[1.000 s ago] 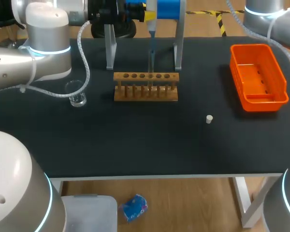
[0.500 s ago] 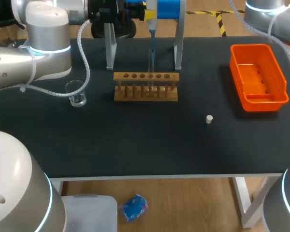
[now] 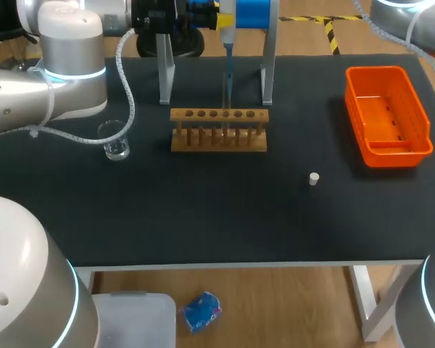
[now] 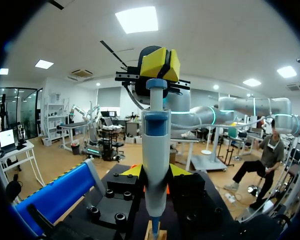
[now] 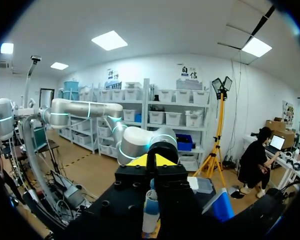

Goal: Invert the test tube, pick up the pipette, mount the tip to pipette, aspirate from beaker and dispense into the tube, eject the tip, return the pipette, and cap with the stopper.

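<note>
The pipette [image 3: 228, 58], top centre above the rack [image 3: 218, 130], looks light, rigid and smooth; grip its thick body. Left pincer [image 4: 157, 172] clamps that body; right pincer [image 4: 160, 62], fingers together, sits atop it.

The head camera sits high behind the robot and looks steeply down over the whole table [image 3: 203, 217]. The two wrist cameras sit close to the pipette [image 4: 155, 165], looking roughly level from opposite sides. All three views share it, at the head frame's upper middle.
</note>
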Available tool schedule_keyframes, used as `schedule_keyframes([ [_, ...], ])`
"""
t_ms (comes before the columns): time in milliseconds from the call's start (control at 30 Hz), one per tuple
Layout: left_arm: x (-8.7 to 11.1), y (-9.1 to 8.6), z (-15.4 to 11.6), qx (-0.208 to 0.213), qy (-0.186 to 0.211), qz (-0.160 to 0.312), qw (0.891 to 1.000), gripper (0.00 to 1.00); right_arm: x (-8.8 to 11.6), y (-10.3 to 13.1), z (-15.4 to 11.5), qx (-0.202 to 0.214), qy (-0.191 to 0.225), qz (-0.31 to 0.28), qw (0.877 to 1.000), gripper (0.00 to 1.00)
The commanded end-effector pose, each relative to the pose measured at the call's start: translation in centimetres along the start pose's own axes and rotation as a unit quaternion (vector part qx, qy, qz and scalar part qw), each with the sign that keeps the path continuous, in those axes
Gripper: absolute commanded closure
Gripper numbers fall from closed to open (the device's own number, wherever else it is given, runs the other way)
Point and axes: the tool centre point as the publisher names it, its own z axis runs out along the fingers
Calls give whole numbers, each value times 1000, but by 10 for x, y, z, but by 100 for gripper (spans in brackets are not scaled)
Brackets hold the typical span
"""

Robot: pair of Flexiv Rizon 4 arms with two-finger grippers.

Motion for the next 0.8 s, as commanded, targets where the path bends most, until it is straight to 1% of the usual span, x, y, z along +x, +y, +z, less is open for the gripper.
schedule_keyframes([
  [33, 0, -1, 0, -1, -1, 0, 1000, 100, 11, 12, -15, 39, -4, 2, 999, 0],
  [167, 0, -1, 0, -1, -1, 0, 1000, 100, 21, 11, -33, 80, -14, 9, 997, 0],
  [233, 0, -1, 0, -1, -1, 0, 1000, 100, 25, 7, -42, 108, -26, 18, 994, 0],
  [367, 0, -1, 0, -1, -1, 0, 1000, 100, 34, -6, -58, 135, -54, 25, 989, 0],
  [500, 0, -1, 0, -1, -1, 0, 1000, 100, 43, -26, -70, 162, -70, 29, 984, 0],
  [667, 0, -1, 0, -1, -1, 0, 1000, 100, 54, -59, -78, 203, -76, 32, 976, 0],
  [700, 0, -1, 0, -1, -1, 0, 1000, 100, 55, -64, -79, 208, -78, 32, 974, 0],
  [800, 0, -1, 0, -1, -1, 0, 1000, 100, 59, -88, -81, 214, -79, 34, 973, 0],
])
